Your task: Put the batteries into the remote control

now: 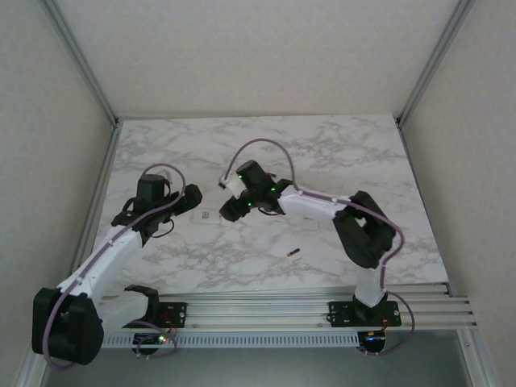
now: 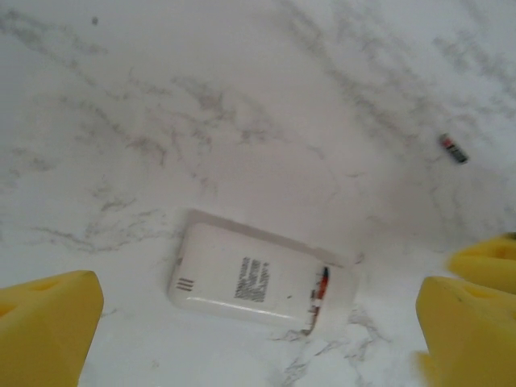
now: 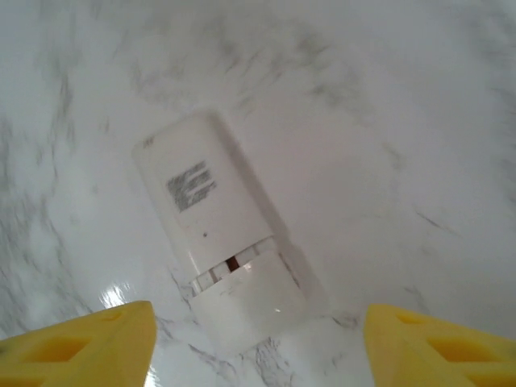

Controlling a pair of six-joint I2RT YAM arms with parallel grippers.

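Above the remote [image 3: 218,226], left gripper [image 2: 258,322] and right gripper [image 3: 262,343] hang spread wide, empty. You will likely find the loose battery [image 1: 293,253] light, rigid, roll-prone; pinch it mid-barrel.

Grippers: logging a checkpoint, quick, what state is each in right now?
Left gripper: open, holding nothing, over the white remote.
Right gripper: open, holding nothing, over the same remote.
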